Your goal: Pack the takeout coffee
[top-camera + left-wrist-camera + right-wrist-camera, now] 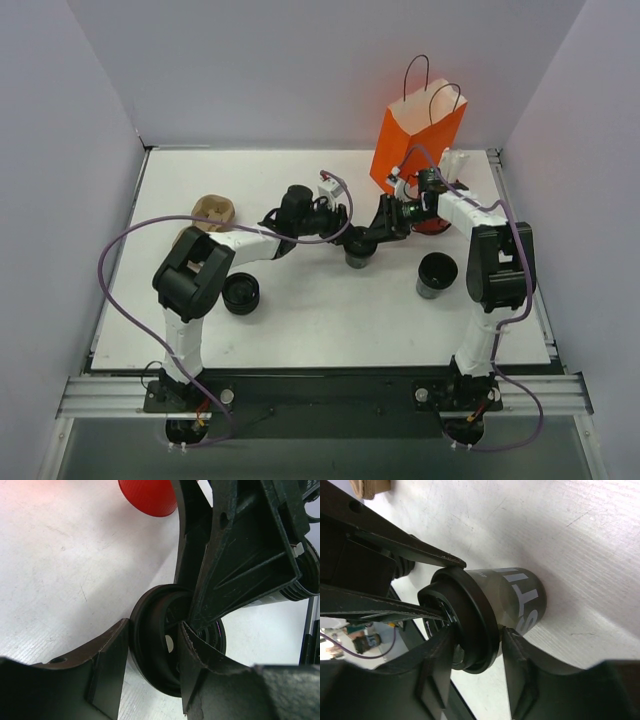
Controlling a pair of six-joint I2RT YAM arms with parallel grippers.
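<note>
The takeout coffee (358,257) is a small dark grey cup with white lettering (520,595) and a black lid (475,615). It stands mid-table, in front of the orange paper bag (415,135). Both grippers meet on it. My left gripper (348,240) straddles the lid's edge (150,630), one finger outside the rim and one in the lid's top recess (155,650). My right gripper (368,240) has one finger over the lid's top and the other against the cup wall just under the rim (477,645).
A second dark open cup (437,272) stands to the right. A low ribbed black stack (241,293) is at the left. A red cup (437,224) sits behind the right arm and shows in the left wrist view (147,497). A brown cardboard holder (213,210) lies far left.
</note>
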